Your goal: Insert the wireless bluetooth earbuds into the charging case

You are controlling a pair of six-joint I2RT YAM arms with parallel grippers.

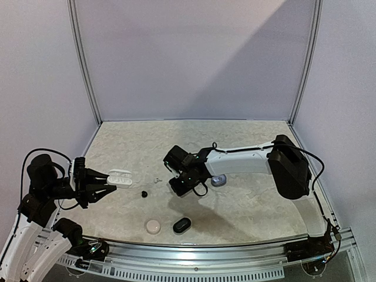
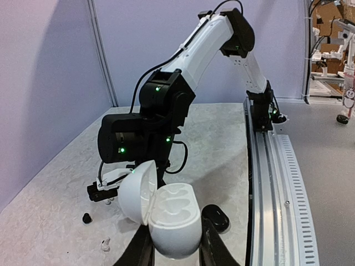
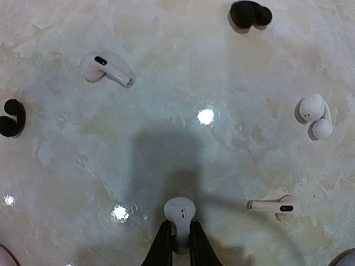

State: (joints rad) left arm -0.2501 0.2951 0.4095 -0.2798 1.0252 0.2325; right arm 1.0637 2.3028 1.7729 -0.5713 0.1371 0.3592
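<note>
My right pincer (image 3: 177,246) was nearly shut. It pinched a white earbud (image 3: 179,210) by its thin stem, with the round head poking out past the tips. I could not tell if the bud was off the tabletop (image 1: 117,141) or resting on it.

My left pincer (image 1: 108,184) was squeezed in on the sides of the white charging case (image 2: 169,213). The lid was open and both little beds inside looked empty. The case was well apart from the bud, over on the left side.

Here is what I thought could go wrong. The stem was small and smooth, so the bud could twist or slip out if I moved fast. If it turned in my grip, it would not line up with its bed and could bounce off the case. The open lid stuck up, so my right pincer could bump it. Another white earbud (image 3: 274,206) lay near, and a black earbud (image 3: 250,14) farther off. A low sweep could knock them away.
</note>
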